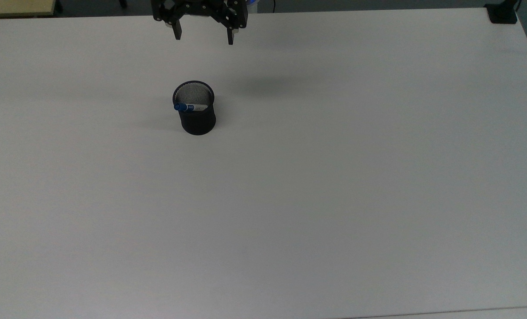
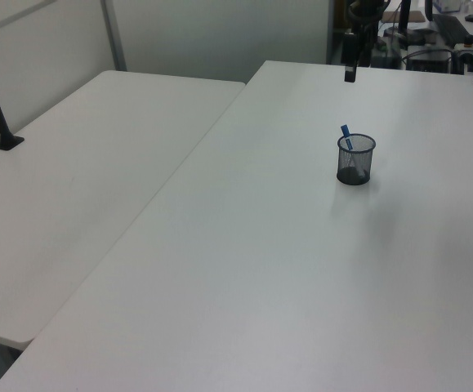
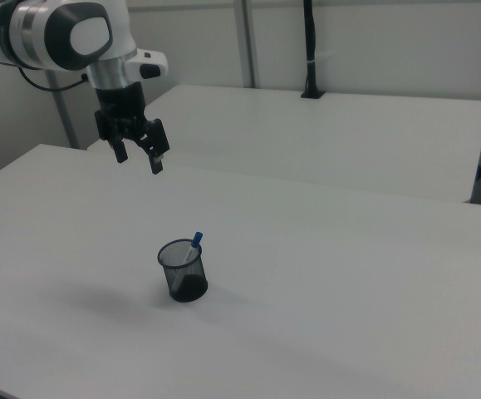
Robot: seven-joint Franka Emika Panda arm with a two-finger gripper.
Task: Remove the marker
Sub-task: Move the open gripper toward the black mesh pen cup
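On the white surface (image 1: 334, 199): gripper (image 1: 203, 39), raised well apart, fingers spread, likely ready to descend; black mesh cup (image 1: 197, 116), upright; marker (image 1: 189, 107) inside, leaning on the rim, blue cap protruding, offering a grasp.

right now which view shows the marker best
The top view: the white-barrelled, blue-capped marker shows cap and printed barrel leaning across the black mesh cup. The left view and right view show mainly its blue cap above the rim.

Black wire-mesh cup (image 1: 197, 116) (see-through); matt smooth white table (image 1: 334, 199).
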